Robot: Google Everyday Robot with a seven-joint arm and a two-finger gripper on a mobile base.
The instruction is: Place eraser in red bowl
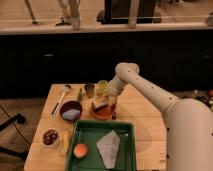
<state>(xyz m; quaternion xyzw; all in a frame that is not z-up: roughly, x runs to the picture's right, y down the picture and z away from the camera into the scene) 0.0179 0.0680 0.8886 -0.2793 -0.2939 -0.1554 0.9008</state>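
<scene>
The red bowl [104, 114] is a shallow orange-red bowl on the wooden table [145, 125], just behind the green tray. My gripper [102, 103] hangs from the white arm, which reaches in from the right, and sits right over the bowl's back part. It is shut on the eraser [99, 105], a small pale block held at its tip just above the bowl's inside. The gripper hides the far rim of the bowl.
A dark maroon bowl with pale bluish contents [71, 111] stands left of the red bowl. A small bowl of dark round items [50, 136] is at front left. The green tray [90, 135] holds a grey cloth [109, 148] and an orange fruit [80, 150]. Cups [90, 90] and a spoon [61, 97] stand behind.
</scene>
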